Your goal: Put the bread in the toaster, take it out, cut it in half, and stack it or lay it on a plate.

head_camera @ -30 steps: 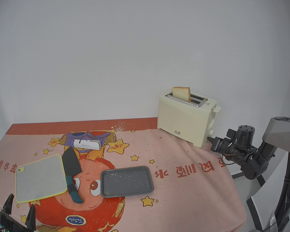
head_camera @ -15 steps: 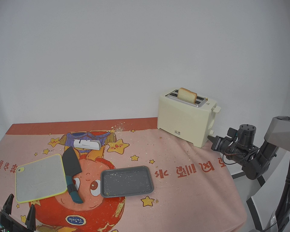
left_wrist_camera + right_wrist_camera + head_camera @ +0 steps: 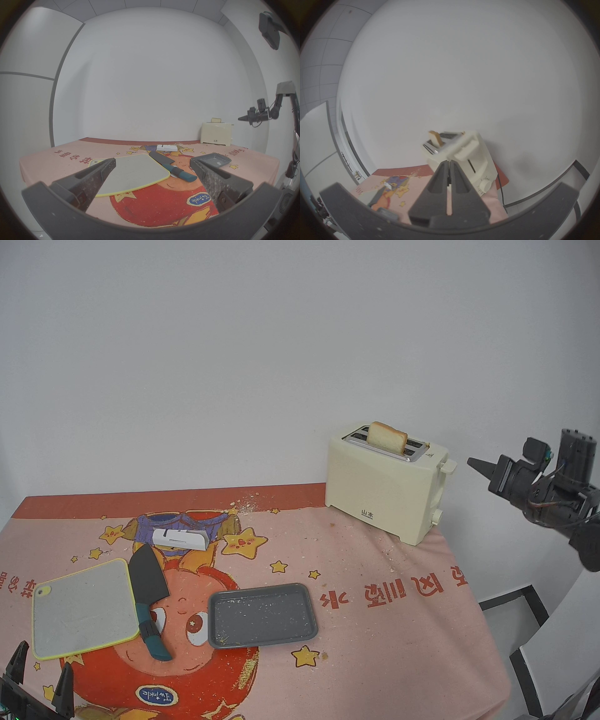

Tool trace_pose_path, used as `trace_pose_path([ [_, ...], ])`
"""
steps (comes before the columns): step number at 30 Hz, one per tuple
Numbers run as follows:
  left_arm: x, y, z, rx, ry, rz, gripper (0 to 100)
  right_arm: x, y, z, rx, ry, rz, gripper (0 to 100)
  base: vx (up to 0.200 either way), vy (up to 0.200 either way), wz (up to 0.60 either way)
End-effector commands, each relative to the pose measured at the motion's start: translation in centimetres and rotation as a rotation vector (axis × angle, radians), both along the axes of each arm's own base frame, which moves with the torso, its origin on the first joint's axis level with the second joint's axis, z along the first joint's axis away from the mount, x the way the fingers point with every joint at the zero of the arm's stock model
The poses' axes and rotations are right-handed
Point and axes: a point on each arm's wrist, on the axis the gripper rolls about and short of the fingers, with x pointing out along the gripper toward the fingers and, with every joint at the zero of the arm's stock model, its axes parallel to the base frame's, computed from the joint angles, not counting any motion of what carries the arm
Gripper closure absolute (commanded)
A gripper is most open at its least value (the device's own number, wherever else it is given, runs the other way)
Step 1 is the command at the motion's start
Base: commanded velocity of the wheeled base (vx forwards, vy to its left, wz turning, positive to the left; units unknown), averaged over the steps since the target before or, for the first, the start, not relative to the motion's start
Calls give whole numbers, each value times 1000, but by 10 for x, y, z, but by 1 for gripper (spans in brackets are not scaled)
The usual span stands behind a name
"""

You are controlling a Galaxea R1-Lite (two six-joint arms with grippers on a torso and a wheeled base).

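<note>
A slice of bread [image 3: 387,437] pokes out of a slot in the cream toaster [image 3: 381,490] at the back right of the table. My right gripper [image 3: 476,464] hangs in the air to the right of the toaster, level with its side lever [image 3: 448,466] and apart from it, fingers shut on nothing. In the right wrist view the shut gripper [image 3: 449,163] points at the toaster [image 3: 475,162], with the bread [image 3: 436,138] above. My left gripper [image 3: 39,671] is low at the table's front left corner, open, with the fingers [image 3: 93,178] wide apart and nothing between them.
A pale cutting board [image 3: 84,609] lies at the front left with a dark knife [image 3: 149,599] along its right side. A grey tray [image 3: 262,615] sits mid-table. A small white object [image 3: 181,539] lies farther back. The table's right edge drops off just past the toaster.
The bread has shifted to the right in the toaster slot. My right gripper has risen from beside the toaster's lower knob to lever height and drawn away to the right. The left arm is still.
</note>
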Motion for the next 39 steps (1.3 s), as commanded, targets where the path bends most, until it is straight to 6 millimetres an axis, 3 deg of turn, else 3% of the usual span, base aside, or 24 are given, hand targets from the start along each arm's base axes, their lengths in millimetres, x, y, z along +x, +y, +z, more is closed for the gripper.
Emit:
trace_pose_path([
  [1,1,0,-5,-1,15,0,0,-19,-7,66,-336,-93,136,0,0,0,0],
  [4,1,0,-5,-1,15,2,0,3,1,57,-340,-108,118,0,0,0,0],
  [10,1,0,-5,-1,15,-1,0,51,25,19,-459,-107,201,0,0,0,0],
  [13,1,0,-5,-1,15,0,0,68,46,10,-460,-93,246,0,0,0,0],
  [20,1,0,-5,-1,15,0,0,118,71,0,-465,-121,237,0,0,0,0],
  [28,1,0,-5,-1,15,0,0,142,73,-14,-467,-104,230,0,0,0,0],
  [39,1,0,-5,-1,15,0,0,168,77,-13,-440,-140,206,0,0,0,0],
])
